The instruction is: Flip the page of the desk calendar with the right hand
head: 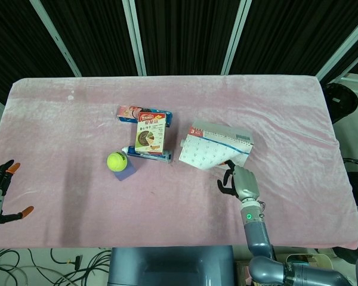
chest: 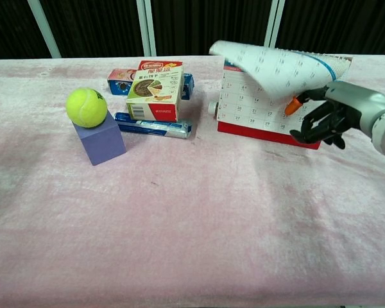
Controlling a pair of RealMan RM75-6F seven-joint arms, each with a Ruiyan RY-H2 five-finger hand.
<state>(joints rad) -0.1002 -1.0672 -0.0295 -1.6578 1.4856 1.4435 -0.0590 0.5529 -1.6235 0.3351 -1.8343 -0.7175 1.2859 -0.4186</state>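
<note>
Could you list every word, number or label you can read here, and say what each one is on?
Date numbers such as "22", "23", "29": desk calendar, on the page under the lifted sheet.
"3": lifted sheet's corner in the head view.
Printing on the snack box, blue tube and tennis ball: too blurred to read.
</note>
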